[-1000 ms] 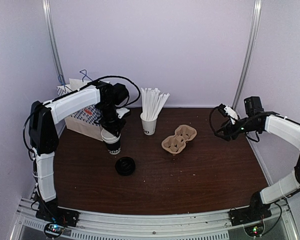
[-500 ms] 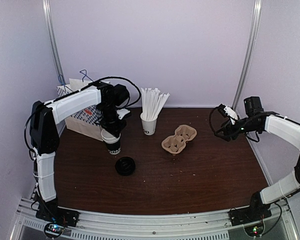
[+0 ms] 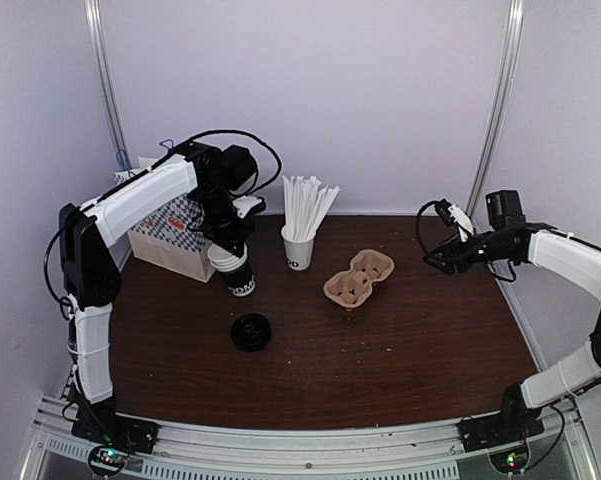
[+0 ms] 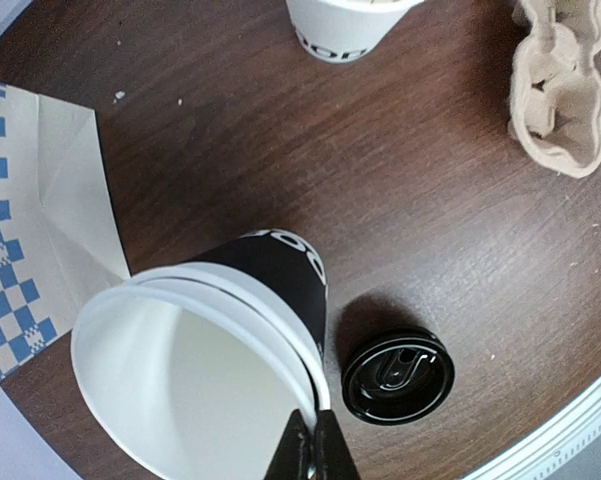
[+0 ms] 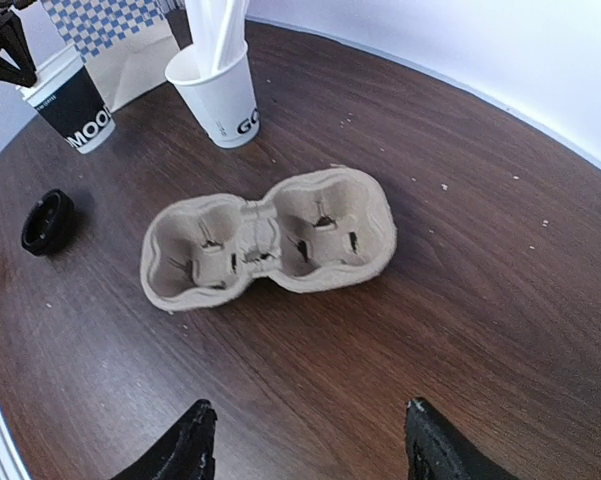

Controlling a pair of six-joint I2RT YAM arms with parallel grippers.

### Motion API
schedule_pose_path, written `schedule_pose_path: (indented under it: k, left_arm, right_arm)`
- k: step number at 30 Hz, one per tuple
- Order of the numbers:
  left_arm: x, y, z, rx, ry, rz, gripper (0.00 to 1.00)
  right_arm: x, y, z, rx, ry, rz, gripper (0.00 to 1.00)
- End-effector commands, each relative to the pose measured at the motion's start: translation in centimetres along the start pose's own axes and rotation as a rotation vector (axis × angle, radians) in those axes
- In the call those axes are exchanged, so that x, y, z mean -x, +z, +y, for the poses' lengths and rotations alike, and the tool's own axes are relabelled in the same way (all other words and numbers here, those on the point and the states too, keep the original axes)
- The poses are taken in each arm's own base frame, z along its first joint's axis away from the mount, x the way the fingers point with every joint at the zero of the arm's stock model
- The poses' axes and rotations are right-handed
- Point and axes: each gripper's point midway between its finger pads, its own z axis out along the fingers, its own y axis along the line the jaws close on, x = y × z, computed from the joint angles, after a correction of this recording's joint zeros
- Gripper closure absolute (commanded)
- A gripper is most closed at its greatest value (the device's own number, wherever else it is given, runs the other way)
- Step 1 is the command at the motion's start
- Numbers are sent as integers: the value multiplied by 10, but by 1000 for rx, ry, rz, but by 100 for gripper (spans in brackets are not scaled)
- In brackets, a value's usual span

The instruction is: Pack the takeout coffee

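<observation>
- The left gripper (image 3: 228, 250) pinches the white rim of the black cup (image 3: 240, 278), with its fingers (image 4: 310, 452) squeezed tight on the cup wall
- The black cup has white letters on its side and is white inside
- The cup leans over, with its open top tipped toward the bag (image 3: 175, 235)
- The cup is at the back left of the table (image 3: 400, 350), just in front of the bag, and I cannot tell if its bottom touches the table
- The black lid (image 3: 250, 331) is not on the cup; it lies on the table a little nearer the robot, apart from the cup
- The bag is paper with blue and white checks, and it stands in the back left corner
- A white cup of straws (image 3: 299, 250) stands to the right of the black cup
- A brown cup tray (image 3: 359, 278) lies near the middle of the table, with both holes bare
- The right gripper (image 3: 430, 245) hangs over the right side of the table, past the tray, with its fingers spread apart and nothing in them
</observation>
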Motion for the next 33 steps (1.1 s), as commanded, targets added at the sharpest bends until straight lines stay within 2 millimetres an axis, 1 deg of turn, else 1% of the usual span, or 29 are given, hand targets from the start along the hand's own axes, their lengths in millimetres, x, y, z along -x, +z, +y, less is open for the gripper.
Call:
schedule_pose_path:
  k: [1,7,8,10,12,15,18,21,25,26,28,29,30,33]
  left_arm:
    - [11,-25,-16,-59,-24,-66,100]
    - [29,-31,-53,-92,3,-191,100]
    - [31,-31,-59,-96,-2,-212,100]
    - [34,-36,-69,-128,-25,-263,100]
    - [37,-40,-77,-192,-67,-320,100]
    - [40,-48,-85,-270,-121,-406,100]
    - [42,-55,-89,-312,-153,-445,100]
    - [42,-58,-92,-336,-174,-456,100]
    - [42,-56,-99,-384,-192,-456,100]
    - [42,-55,-100,-393,-196,-456,100]
    - [43,-53,-101,-399,-198,-458,100]
    - [43,-52,-101,-399,-201,-458,100]
    - [44,-52,-102,-402,-202,-459,100]
    - [43,-51,-104,-413,-201,-457,100]
  right_arm:
    - [32,18,22,65,121,-39,37]
    - [70,59,72,199,223,6,39]
    - [71,70,78,203,257,29,37]
    - [78,83,86,226,336,41,33]
    - [83,95,102,301,433,58,24]
    - [85,114,128,398,511,98,20]
    - [82,130,153,439,492,133,19]
    - [85,140,171,478,482,154,19]
    - [99,147,192,552,484,148,18]
    - [102,149,196,566,478,146,16]
    - [108,150,201,575,466,135,14]
    - [111,150,202,580,463,126,10]
    - [114,150,205,586,459,121,9]
    - [117,152,209,584,454,115,9]
